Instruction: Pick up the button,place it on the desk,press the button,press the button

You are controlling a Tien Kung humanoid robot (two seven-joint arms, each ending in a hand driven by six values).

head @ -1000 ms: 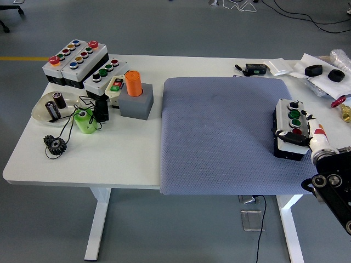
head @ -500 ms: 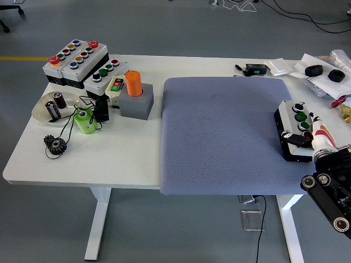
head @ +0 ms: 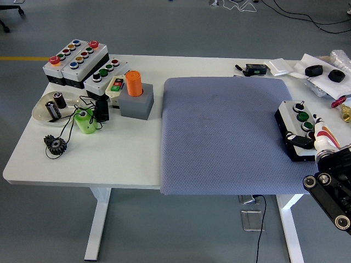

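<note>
A: Position of the button box (head: 299, 121)?

B: On the blue-grey mat (head: 225, 134), hard against the mat's right side, near the right edge of the table (head: 82, 159). It sits slightly skewed. White face, black base; a dark knob at the far end, then two green buttons, then a dark red one nearest the robot.

A: Right hand (head: 318, 139)?

B: In from the lower right corner. It lies against the near end of the box. A black thumb (head: 300, 140) rests over the near edge of the face, and white fingers (head: 322, 133) with red marks lie along the box's right side. They look closed around that end, thumb on top, fingers beside. Whether the box is off the mat or resting on it, cannot tell.

A: Left hand?

B: Not seen.

A: Rest of the table?

B: Far left corner: three more button boxes (head: 82, 63) in a cluster. In front of them an orange cylinder (head: 134, 83) standing upright in a grey block (head: 137, 104), a shallow dish (head: 46, 109) holding dark cylinders, a green roll (head: 85, 120), and a black gear (head: 55, 144) nearest the left front. Far right corner: papers and small black items (head: 321, 71).
</note>
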